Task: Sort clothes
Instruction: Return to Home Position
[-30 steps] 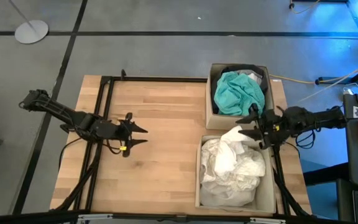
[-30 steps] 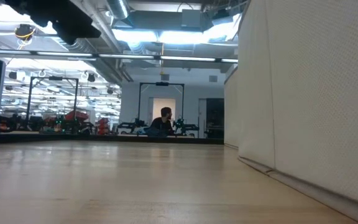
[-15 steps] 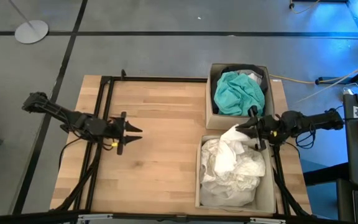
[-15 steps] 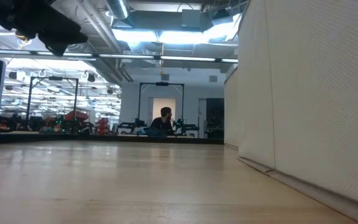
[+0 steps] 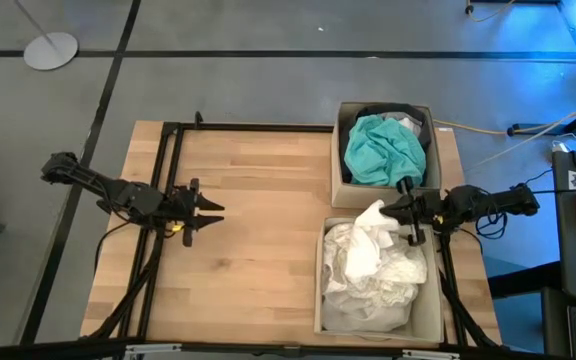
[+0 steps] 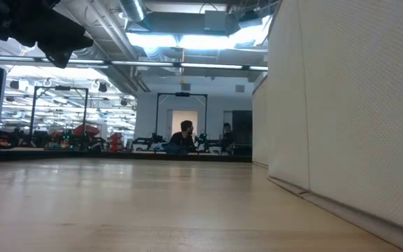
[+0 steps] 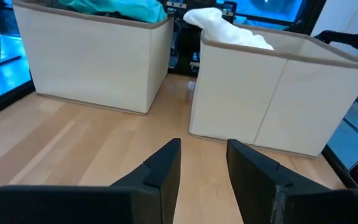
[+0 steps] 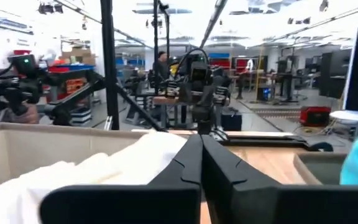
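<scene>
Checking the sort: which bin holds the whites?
The bin lower in the high view: a heap of white clothes fills it. The other bin holds a teal garment over dark and greyish-white cloth.

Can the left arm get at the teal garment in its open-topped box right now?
Probably yes. The left gripper hangs open over the bare wooden table, with nothing between it and the cream fabric box. The crumpled teal garment lies on top. The right gripper, shut beside that box, may crowd it.

in the far box (image 5: pixel 339 150) the teal garment (image 5: pixel 383 148) covers all but a rim of dark and greyish-white cloth (image 5: pixel 373 113). in the low view a box wall (image 6: pixel 348 105) hides all clothes, the left arm (image 6: pixel 40 31) is cut off by the top edge, and two people (image 6: pixel 186 133) are too small to make out.
</scene>
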